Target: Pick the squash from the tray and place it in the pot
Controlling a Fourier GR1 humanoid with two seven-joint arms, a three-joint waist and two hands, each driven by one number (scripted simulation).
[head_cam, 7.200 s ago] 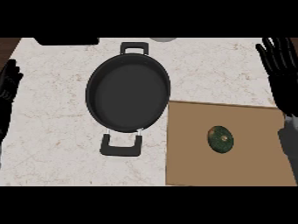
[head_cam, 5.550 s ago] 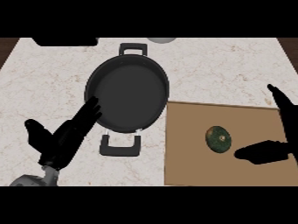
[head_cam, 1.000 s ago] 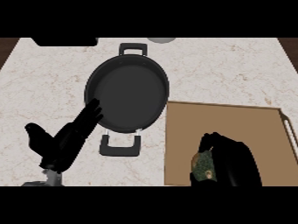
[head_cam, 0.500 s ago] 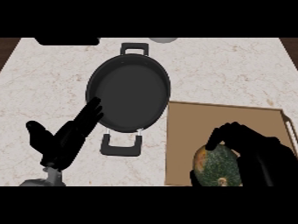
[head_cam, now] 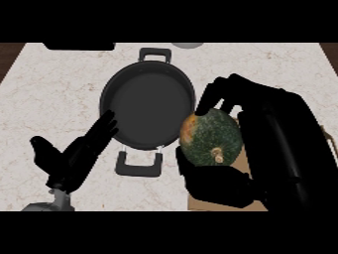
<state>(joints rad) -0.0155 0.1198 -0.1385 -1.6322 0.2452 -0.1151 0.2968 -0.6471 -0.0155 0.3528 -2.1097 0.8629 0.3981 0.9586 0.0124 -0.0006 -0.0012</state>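
The right hand [head_cam: 277, 134] is coming in from the lower right of the frame and filling much of that side, its forearm lying over the wooden tray [head_cam: 200, 205], of which only slivers are showing. It is grasping the squash [head_cam: 211, 139]: the fingers [head_cam: 226, 92] are curling over the top of it and the thumb [head_cam: 215, 183] is cupping it from below.

The squash is sitting in that grip just right of centre, and in the picture it is overlapping the right rim of the black pot [head_cam: 142, 106], between the pot's dark inside and the tray.

It is looking round and plump, dark green with fine pale mottling, an orange patch on its upper left and a pale stem stub low on its face.

The left hand [head_cam: 73, 156] is hovering at the lower left over the marble counter [head_cam: 51, 89], released, its fingers straight and slanting up toward the pot's lower left edge, holding nothing.
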